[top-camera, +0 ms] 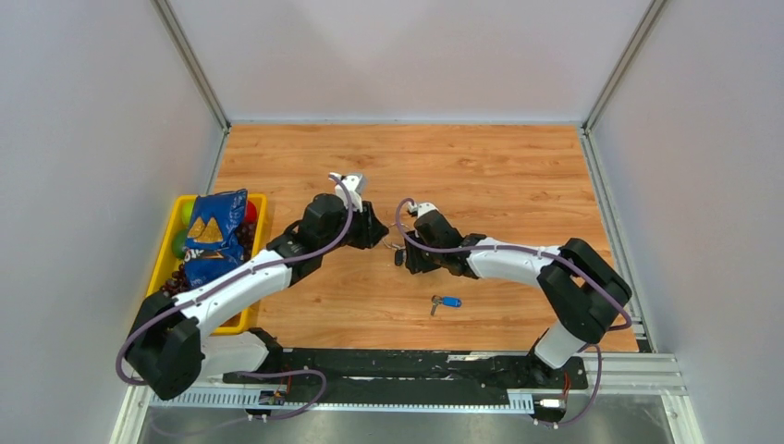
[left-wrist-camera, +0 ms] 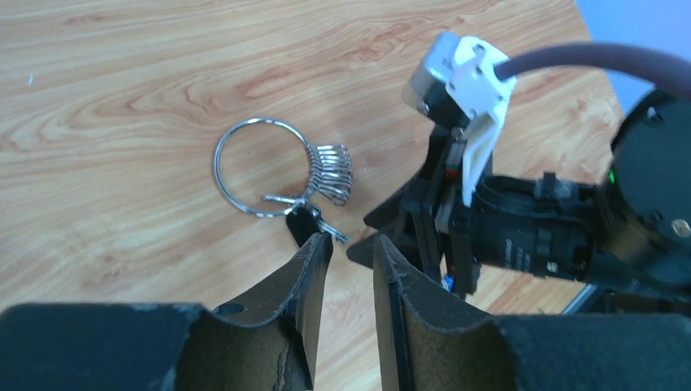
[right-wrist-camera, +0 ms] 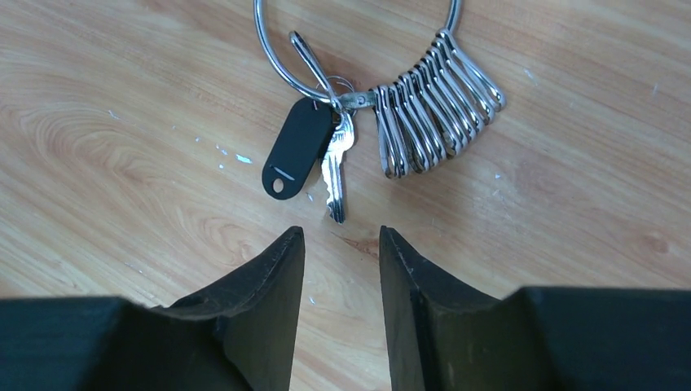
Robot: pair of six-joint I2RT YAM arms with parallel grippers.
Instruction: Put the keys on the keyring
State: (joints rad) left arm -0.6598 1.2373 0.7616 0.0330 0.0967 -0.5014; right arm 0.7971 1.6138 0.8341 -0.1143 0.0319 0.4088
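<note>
Ring (left-wrist-camera: 262, 120): lies flat on the table (top-camera: 499, 166) between both grippers, with the clips (right-wrist-camera: 432, 102) bunched on one side.
Key on ring: black tag (right-wrist-camera: 295, 147) and silver key (right-wrist-camera: 334, 175) hang together, touching.
Loose key: blue key (top-camera: 448, 302) lies apart, nearer the arm bases.
Left gripper (left-wrist-camera: 352, 259): jaws parted, empty, high above the table.
Right gripper (right-wrist-camera: 341, 244): jaws parted, empty, near the silver key's tip.
Step, judged: finish at the ring, then fetch the blue key. Grip it by its head, since flat metal slips. Pin the ring with the other gripper.
Writing: none legible. The print on the bag (top-camera: 214, 236) in the bin (top-camera: 165, 254) is too small to read.
</note>
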